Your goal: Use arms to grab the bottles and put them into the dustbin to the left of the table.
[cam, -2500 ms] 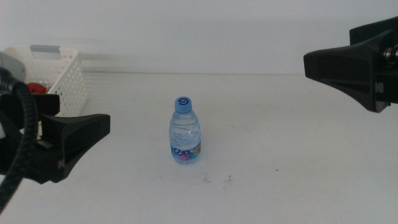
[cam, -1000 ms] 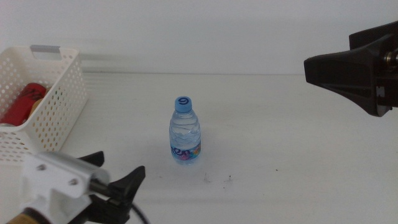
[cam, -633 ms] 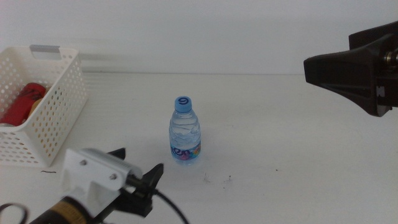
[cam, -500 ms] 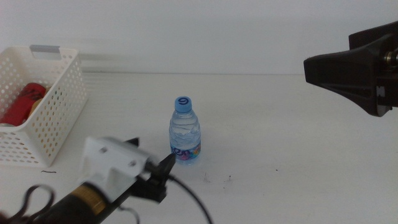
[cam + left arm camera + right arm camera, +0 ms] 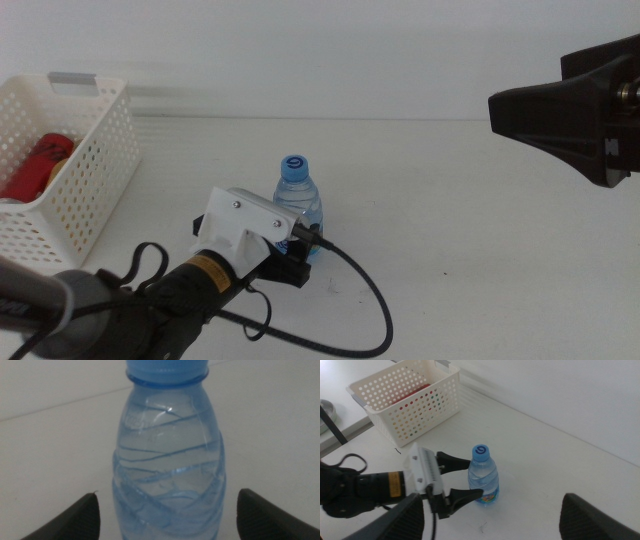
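Middle view: the white table (image 5: 480, 220) fills the frame, the dustbin (image 5: 95, 160) sits at the left edge with a red soda can (image 5: 35, 165) already inside, and the water bottle (image 5: 297, 205) stands upright at centre. The left arm (image 5: 110, 310) reaches in from the lower left, level with the tabletop, its left gripper (image 5: 300, 250) spread wide with one jaw on each side of the bottle's lower body, apart from it. The right gripper (image 5: 485, 520) hangs high at the right edge, well away, jaws wide apart and empty. The bottle looks full, so likely fairly heavy for its size; its thin ribbed plastic should give slightly and could slip, so the mid-body above the label seems the surest hold
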Motion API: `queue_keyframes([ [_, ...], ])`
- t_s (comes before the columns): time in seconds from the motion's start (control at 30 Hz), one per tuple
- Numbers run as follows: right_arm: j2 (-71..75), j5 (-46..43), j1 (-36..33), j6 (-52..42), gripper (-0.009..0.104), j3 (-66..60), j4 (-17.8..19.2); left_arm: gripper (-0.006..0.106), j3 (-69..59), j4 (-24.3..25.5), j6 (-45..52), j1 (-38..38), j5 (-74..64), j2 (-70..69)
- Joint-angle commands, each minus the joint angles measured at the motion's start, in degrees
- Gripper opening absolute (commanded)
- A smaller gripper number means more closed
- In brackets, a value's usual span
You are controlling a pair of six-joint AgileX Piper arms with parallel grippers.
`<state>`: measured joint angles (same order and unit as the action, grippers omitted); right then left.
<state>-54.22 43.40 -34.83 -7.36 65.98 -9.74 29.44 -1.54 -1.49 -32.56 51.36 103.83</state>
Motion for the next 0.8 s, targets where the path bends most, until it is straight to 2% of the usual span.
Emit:
queue_keyframes([
  [0.0, 0.2, -0.1, 0.0, -0.1, 0.083, 0.5, 0.2, 0.094, 1.8, 0.2, 0.0, 0.1, 0.5, 1.4],
  [0.47, 0.2, -0.1, 0.0, -0.1, 0.083, 0.5, 0.2, 0.094, 12.1, 0.1, 0.0, 0.1, 0.5, 11.5],
  [0.67, 0.2, -0.1, 0.0, -0.1, 0.083, 0.5, 0.2, 0.094, 13.2, -4.4, 0.1, 0.1, -0.2, 11.9],
  [0.77, 0.2, -0.1, 0.0, -0.1, 0.083, 0.5, 0.2, 0.087, 13.2, -6.2, -0.3, 0.1, -0.7, 11.9],
])
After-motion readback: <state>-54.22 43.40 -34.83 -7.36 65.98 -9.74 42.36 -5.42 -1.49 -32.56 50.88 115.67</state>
